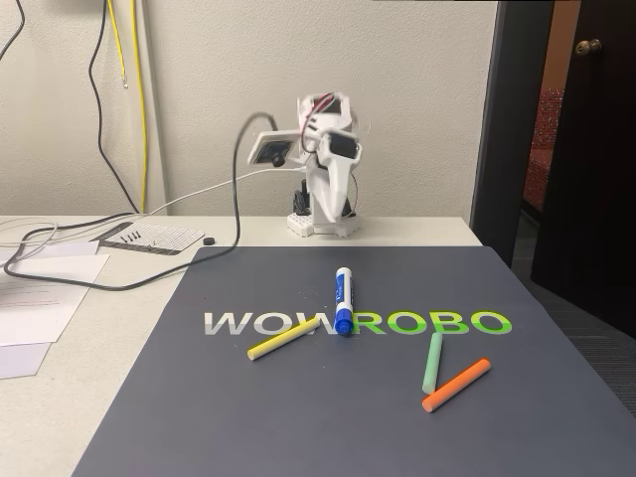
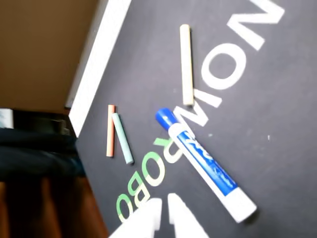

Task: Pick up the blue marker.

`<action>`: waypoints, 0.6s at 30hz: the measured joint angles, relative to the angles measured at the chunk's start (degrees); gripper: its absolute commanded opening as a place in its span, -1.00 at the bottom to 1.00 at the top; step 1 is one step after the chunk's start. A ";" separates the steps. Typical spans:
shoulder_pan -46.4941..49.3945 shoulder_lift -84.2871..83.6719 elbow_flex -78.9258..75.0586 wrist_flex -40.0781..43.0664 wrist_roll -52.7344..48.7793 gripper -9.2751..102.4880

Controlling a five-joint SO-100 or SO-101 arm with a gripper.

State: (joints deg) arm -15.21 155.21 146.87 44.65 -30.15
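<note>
The blue marker (image 1: 344, 298) lies flat near the middle of the dark mat (image 1: 298, 417), blue cap toward the camera and white tail toward the arm. The white arm stands folded at the mat's far edge, and my gripper (image 1: 334, 204) hangs well behind the marker and above the table. In the wrist view the marker (image 2: 205, 161) runs diagonally, cap at upper left, tail at lower right. My gripper (image 2: 165, 218) enters from the bottom edge, its two white fingertips almost together with nothing between them. It sits just left of the marker's tail end, not touching it.
A yellow stick (image 1: 283, 339) lies left of the marker's cap, with a green stick (image 1: 432, 363) and an orange stick (image 1: 455, 385) at the right. Papers (image 1: 40, 298) and black cables (image 1: 119, 268) cover the table's left side. The table ends at the right beside a dark door (image 1: 586, 149).
</note>
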 measured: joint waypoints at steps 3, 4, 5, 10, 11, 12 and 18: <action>0.09 -9.76 -9.05 0.88 -9.32 -0.83; 0.18 -12.66 -11.43 0.97 -12.39 -0.83; 0.44 -14.50 -12.74 1.05 -14.33 -0.83; 1.14 -26.98 -20.30 -0.18 -27.60 -0.83; 1.05 -28.65 -20.39 -0.88 -29.79 -0.83; 1.14 -30.23 -20.74 -1.76 -31.73 -0.83; 1.23 -38.58 -21.27 -7.73 -42.10 -0.83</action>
State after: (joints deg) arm -13.97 116.63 125.60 36.91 -72.25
